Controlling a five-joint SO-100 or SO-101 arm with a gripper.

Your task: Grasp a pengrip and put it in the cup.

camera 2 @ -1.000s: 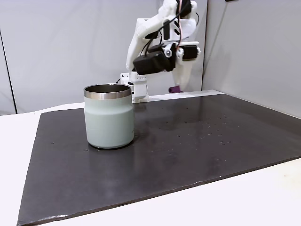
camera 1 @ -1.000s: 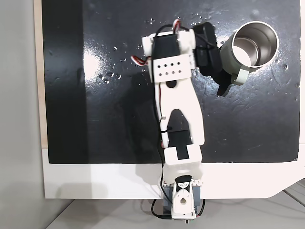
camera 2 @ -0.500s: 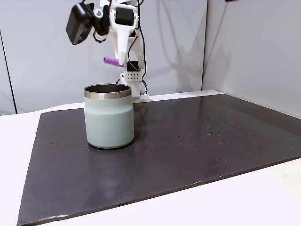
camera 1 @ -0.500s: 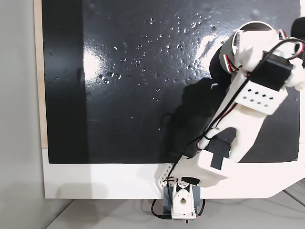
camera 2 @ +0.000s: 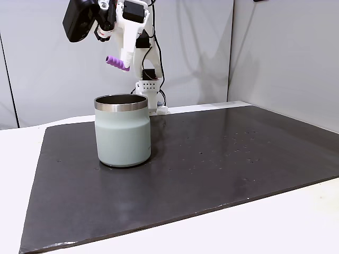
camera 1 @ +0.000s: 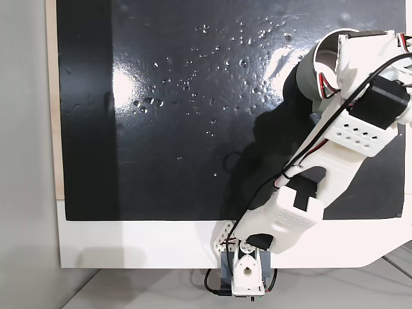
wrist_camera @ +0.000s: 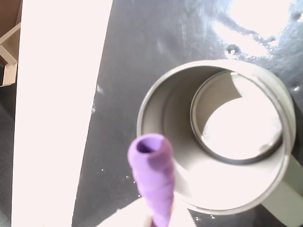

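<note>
The pale sage-green cup [camera 2: 123, 138] stands upright on the black mat, its steel inside open to the wrist view [wrist_camera: 166, 113]. In a fixed view from above, the white arm covers most of the cup [camera 1: 308, 76]. My gripper [camera 2: 125, 59] hangs above the cup's rim, shut on one end of the light-purple pengrip [camera 2: 116, 62]. The pengrip sticks out to the left, tilted. In the wrist view the pengrip [wrist_camera: 154, 177] points out from the bottom edge, over the cup's near rim.
A large black mat [camera 2: 222, 159] covers a white table [camera 1: 129, 244]. The arm's base [camera 1: 246, 273] sits at the table's near edge in the top-down fixed view. A grey wall stands behind the arm.
The arm swung from the mat's middle across to the cup, carrying the pengrip. In the last half second the pengrip rose a little and tilted above the rim.
</note>
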